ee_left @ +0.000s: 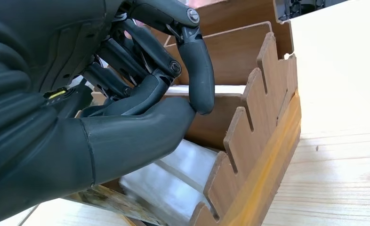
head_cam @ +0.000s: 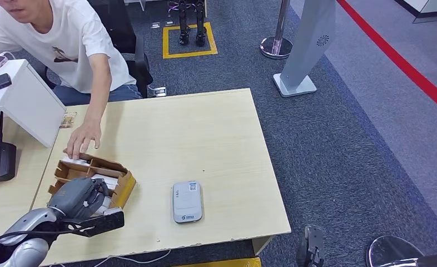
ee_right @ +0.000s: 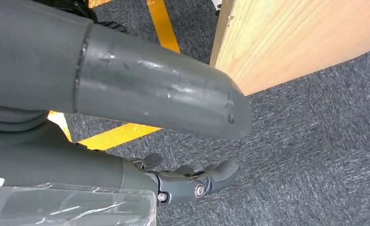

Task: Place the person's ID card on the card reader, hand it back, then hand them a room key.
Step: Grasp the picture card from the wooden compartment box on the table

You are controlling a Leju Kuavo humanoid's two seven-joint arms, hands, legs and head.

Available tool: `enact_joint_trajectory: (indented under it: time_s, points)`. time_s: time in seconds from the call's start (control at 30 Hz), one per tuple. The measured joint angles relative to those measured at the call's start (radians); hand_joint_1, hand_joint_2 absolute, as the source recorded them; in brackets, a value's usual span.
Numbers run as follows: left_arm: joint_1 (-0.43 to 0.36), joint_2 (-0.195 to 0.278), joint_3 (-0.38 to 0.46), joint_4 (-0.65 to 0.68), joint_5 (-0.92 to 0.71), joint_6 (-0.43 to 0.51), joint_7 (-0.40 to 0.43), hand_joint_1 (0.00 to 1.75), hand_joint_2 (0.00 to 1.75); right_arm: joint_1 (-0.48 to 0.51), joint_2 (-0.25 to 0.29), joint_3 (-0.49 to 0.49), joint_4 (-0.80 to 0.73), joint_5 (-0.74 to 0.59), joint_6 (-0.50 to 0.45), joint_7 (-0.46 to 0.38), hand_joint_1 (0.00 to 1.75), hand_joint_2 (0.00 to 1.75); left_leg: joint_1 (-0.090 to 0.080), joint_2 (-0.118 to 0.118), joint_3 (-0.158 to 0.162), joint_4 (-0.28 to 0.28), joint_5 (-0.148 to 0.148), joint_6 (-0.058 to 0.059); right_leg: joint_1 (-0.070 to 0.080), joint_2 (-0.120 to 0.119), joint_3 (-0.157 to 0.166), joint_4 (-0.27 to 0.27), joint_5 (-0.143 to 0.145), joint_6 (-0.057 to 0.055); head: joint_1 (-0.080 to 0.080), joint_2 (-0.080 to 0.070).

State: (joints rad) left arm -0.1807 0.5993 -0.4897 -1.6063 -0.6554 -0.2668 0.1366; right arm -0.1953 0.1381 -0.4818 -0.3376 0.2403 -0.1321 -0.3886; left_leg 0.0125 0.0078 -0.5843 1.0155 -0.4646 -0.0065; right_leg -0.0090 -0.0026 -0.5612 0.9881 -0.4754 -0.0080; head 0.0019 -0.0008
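My left hand (head_cam: 82,196) is at the near left corner of the light wooden table (head_cam: 205,139), reaching into the brown slotted card box (head_cam: 119,173) that sits there; in the left wrist view my fingers (ee_left: 199,70) curl down over one of the box's wooden dividers (ee_left: 221,101) and my thumb (ee_left: 136,136) comes up beneath them, fingertip and thumb nearly meeting at the divider's edge; I cannot tell whether a card is actually pinched between them; pale, glossy cards (ee_left: 173,179) lie blurred in the compartment under my thumb, and a white card edge (ee_left: 211,88) shows in the slot behind the divider. The grey card reader (head_cam: 187,201) lies flat near the table's front edge, to the right of the box and well apart from it, with nothing on top of it. A person in a white T-shirt (head_cam: 66,44) sits at the far left corner of the table; the person's hand (head_cam: 83,139) rests on the far end of the box, fingertips touching a white card (head_cam: 74,161) there. My right hand (ee_right: 192,183) hangs beside the table's front right corner, over dark grey carpet (ee_right: 315,155) and a yellow floor stripe (ee_right: 122,134); its fingers are loosely curled, apart from the thumb, holding nothing.
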Motion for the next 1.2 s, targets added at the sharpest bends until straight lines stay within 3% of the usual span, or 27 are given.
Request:
enact_joint_trajectory:
  time_s: [0.43,0.83,1.03,1.07,1.17,1.2]
  points:
    - [0.014,-0.002,0.061,-0.040,-0.039,0.028,0.002,1.75,1.75,0.012,-0.005,-0.002,0.000,0.000,0.010,-0.011,0.00,0.00,0.000,0.000,0.000,0.000,0.000,0.000,0.000,0.000,0.000,0.000,0.000,0.000,0.000,0.000]
    - [-0.074,0.163,0.233,-0.132,0.051,-0.074,0.039,1.75,1.75,0.028,-0.016,-0.017,0.000,0.002,0.017,-0.022,0.00,0.00,0.002,0.002,0.000,0.000,0.000,-0.001,0.002,0.001,0.000,0.000,0.000,0.000,0.000,0.000]
    - [-0.060,0.182,0.259,-0.141,0.043,-0.072,0.040,1.75,1.75,0.028,-0.017,-0.018,0.000,0.008,0.017,-0.023,0.00,0.00,0.001,0.001,0.000,0.000,0.000,-0.001,0.002,0.001,0.000,0.000,0.000,0.000,0.000,0.000]
    - [-0.058,0.182,0.260,-0.141,0.041,-0.071,0.039,1.41,1.75,0.028,-0.017,-0.019,0.000,0.008,0.017,-0.025,0.00,0.00,0.001,0.001,0.000,0.000,0.000,-0.001,0.002,0.001,0.000,0.000,0.000,0.000,0.000,0.000]
    - [-0.049,0.182,0.262,-0.142,0.034,-0.062,0.037,0.10,1.75,0.028,-0.019,-0.026,0.000,0.008,0.016,-0.028,0.00,0.00,0.001,0.001,0.000,0.000,0.000,-0.001,0.002,0.001,0.000,0.000,0.000,0.000,0.000,0.000]
    - [-0.045,0.181,0.263,-0.144,0.028,-0.057,0.037,0.00,1.31,0.028,-0.019,-0.030,0.000,0.008,0.016,-0.029,0.00,0.00,0.001,0.001,0.000,0.000,0.000,-0.001,0.002,0.001,0.000,0.000,0.000,0.000,0.000,0.000]
